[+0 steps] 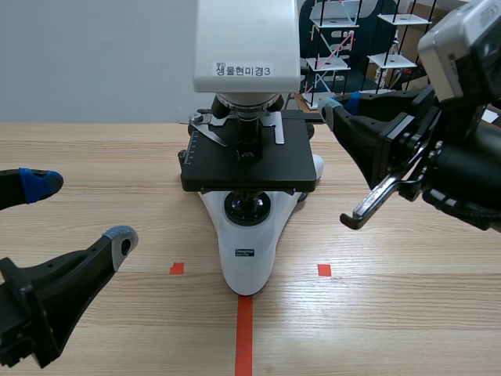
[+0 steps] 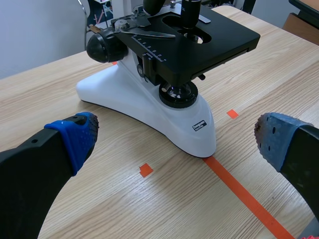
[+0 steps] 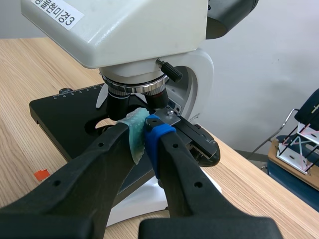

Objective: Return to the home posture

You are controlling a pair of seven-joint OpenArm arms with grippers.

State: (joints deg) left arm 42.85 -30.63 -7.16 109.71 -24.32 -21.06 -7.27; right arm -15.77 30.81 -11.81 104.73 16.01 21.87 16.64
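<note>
A white microscope [image 1: 249, 254] with a black stage [image 1: 274, 166] stands at the table's middle. My left gripper [image 1: 78, 211] is low at the front left, open, with nothing between its blue pads [image 2: 79, 135]. In the left wrist view the microscope base [image 2: 124, 94] lies ahead of the left gripper [image 2: 174, 137]. My right gripper [image 1: 340, 106] is raised at the right, its tips beside the stage's back right corner. Seen from the right wrist, the right gripper [image 3: 146, 132] is shut, green and blue pads pressed together just in front of the objective lenses [image 3: 134, 92]. I see nothing held.
Orange-red tape marks [image 1: 244, 333] lie on the wooden table in front of the microscope. A wire rack with white shelves [image 1: 344, 47] stands behind the table at the back right. Bare tabletop [image 1: 391, 313] stretches at the front right.
</note>
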